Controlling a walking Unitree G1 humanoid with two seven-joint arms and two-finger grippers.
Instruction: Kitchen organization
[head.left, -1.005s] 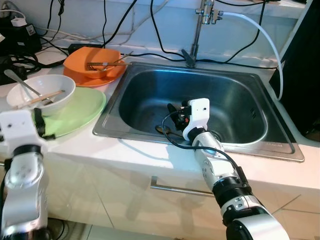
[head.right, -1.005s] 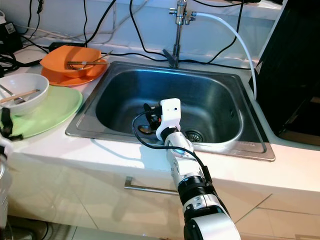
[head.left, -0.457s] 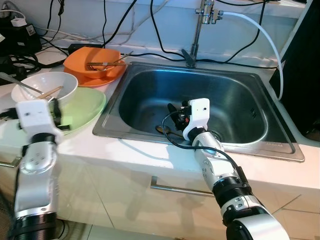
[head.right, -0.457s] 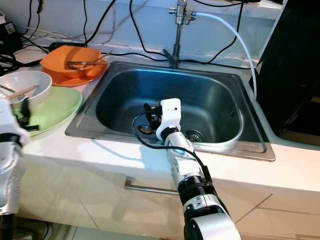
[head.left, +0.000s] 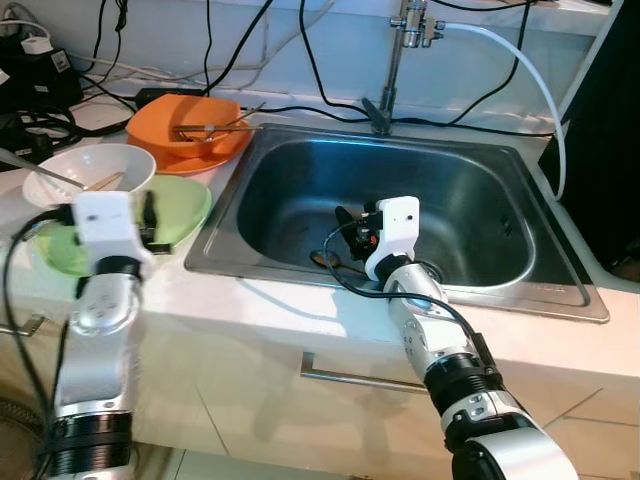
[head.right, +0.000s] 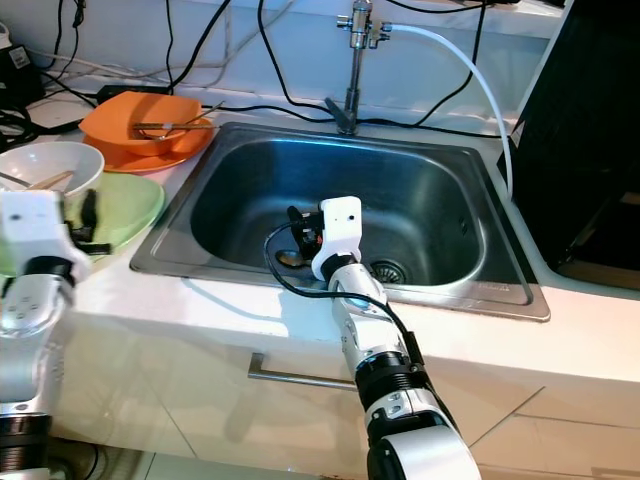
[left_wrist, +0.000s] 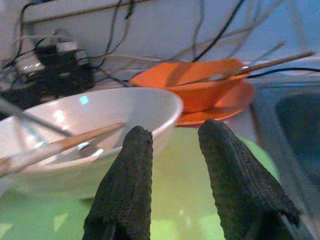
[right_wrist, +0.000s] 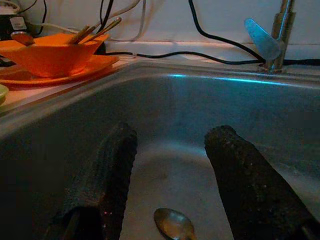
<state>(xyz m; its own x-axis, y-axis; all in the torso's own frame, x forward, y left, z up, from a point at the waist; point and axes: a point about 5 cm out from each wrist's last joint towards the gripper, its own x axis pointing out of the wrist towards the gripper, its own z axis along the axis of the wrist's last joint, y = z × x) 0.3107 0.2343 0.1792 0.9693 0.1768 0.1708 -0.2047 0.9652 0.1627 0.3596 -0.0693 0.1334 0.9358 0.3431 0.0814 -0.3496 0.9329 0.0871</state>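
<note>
A white bowl holding chopsticks and a spoon sits on a green plate left of the steel sink. My left gripper hovers open over the plate, just in front of the bowl; its fingers hold nothing. An orange bowl with chopsticks stands on an orange plate behind. My right gripper is down inside the sink, open, with a metal spoon lying on the sink floor below and between its fingers.
A tap with a white hose rises behind the sink. Black cables and a power adapter trail along the back wall. A dark appliance stands at the right. A drawer handle lies below the counter edge.
My left arm has swung right and forward, bringing its gripper from the counter's left edge to over the green plate beside the white bowl. The right arm has not moved.
</note>
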